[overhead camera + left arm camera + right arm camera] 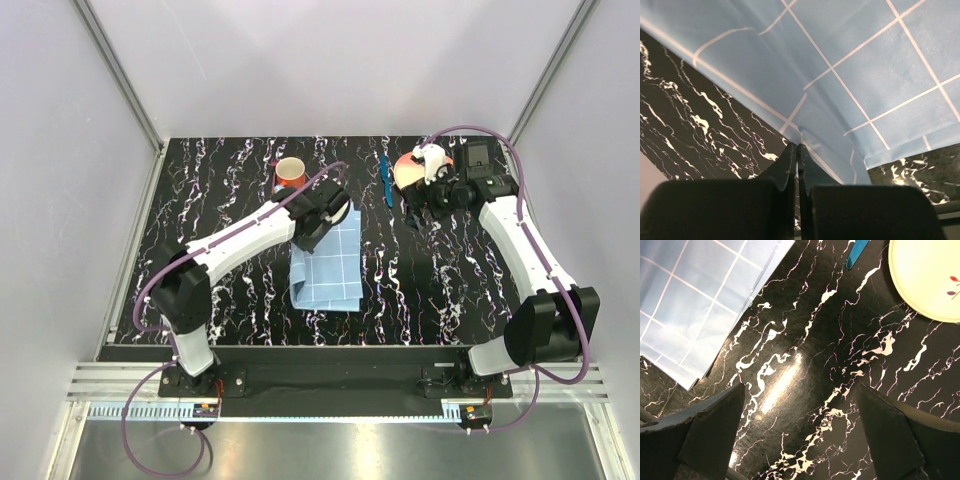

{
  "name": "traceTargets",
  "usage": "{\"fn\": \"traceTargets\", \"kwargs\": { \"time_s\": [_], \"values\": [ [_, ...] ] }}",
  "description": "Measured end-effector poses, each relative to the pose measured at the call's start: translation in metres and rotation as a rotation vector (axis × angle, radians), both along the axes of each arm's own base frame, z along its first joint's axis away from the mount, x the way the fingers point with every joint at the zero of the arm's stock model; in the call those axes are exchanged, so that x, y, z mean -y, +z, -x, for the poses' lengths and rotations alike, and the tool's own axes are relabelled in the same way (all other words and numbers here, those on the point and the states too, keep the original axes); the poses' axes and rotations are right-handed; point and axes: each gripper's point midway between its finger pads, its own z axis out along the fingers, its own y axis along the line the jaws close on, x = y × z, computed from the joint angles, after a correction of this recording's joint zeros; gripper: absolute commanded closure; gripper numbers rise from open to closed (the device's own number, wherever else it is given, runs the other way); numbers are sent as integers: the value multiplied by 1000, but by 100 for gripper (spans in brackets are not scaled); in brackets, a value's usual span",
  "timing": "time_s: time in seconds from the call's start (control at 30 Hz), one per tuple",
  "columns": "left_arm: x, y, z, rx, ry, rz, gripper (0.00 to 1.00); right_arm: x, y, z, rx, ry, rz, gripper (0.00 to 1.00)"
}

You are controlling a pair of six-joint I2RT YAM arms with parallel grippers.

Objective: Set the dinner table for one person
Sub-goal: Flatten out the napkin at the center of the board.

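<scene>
Under both arms, black marbled table [430, 290], wall to wall; blue checked cloth [330, 265] at centre, edge pinched in shut left jaws; right jaws wide open, empty, beside plate [930, 275].

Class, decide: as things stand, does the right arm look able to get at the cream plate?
Probably yes: the right gripper hangs open close beside the plate, with nothing lying between them.

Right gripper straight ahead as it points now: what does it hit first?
Probably the bare dinner table; the right gripper aims between the blue checked cloth and the plate. Height above it unclear.
</scene>
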Motion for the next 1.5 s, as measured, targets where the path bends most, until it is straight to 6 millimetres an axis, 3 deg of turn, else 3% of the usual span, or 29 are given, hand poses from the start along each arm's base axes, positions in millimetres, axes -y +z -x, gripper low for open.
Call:
{"fn": "traceTargets", "kwargs": {
  "time_s": [0.1,0.27,0.43,0.57,0.87,1.03,1.07,1.33,1.5],
  "values": [
    [-7,-7,7,-23,-25,-26,100,0,0,0,2,-1,5,0],
    [-17,0,13,-13,-36,-41,100,1,4,1,17,2,10,0],
    [-35,3,16,7,-37,-105,79,2,7,2,28,4,11,0],
    [-57,4,23,15,-35,-177,43,2,7,2,30,6,13,0],
    [-101,7,23,63,10,-293,43,2,3,4,17,4,13,0],
    [-97,-2,16,102,-10,-274,50,-8,-9,12,-46,13,-44,0],
    [-97,-6,13,111,-17,-278,56,-11,-12,13,-62,16,-56,0],
    [-86,-48,-18,165,-85,-369,59,-35,-58,10,-266,73,-137,1],
    [-88,-58,-30,217,-119,-419,61,-48,-68,0,-321,117,-167,2]
  ]
}}
